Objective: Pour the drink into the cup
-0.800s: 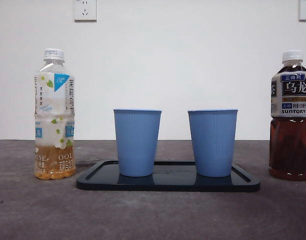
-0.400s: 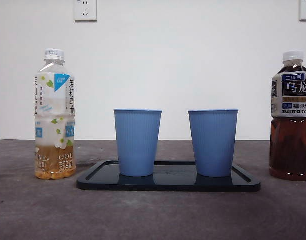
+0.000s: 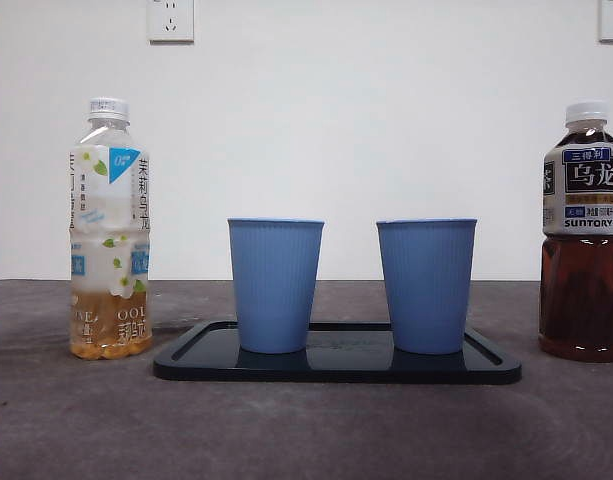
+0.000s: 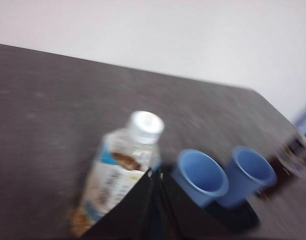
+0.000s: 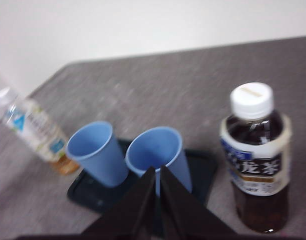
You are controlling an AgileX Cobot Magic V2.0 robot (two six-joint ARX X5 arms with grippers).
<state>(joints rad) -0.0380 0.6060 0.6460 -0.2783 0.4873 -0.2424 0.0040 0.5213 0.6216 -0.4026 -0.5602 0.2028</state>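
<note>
We see two blue cups (image 3: pixel 275 285) (image 3: pixel 426 285) upright on a black tray (image 3: pixel 336 366), a jasmine tea bottle (image 3: pixel 109 230) and an oolong tea bottle (image 3: pixel 584 235) flanking them on the tabletop (image 3: pixel 306 430). Our left hand (image 4: pixel 155 175) and right hand (image 5: pixel 157 172) hover with jaws closed, empty.

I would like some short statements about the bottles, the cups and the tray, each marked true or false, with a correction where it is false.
1. Both blue cups stand upright on the dark tray. True: the left cup and the right cup stand side by side on it.
2. The dark tea bottle has no cap. False: a white cap closes it.
3. The pale tea bottle stands on the tray. False: it stands on the table beside the tray.
4. The two cups touch each other. False: in the front view a clear gap separates them.
5. Neither bottle is held by a gripper. True: both stand free on the table.
</note>
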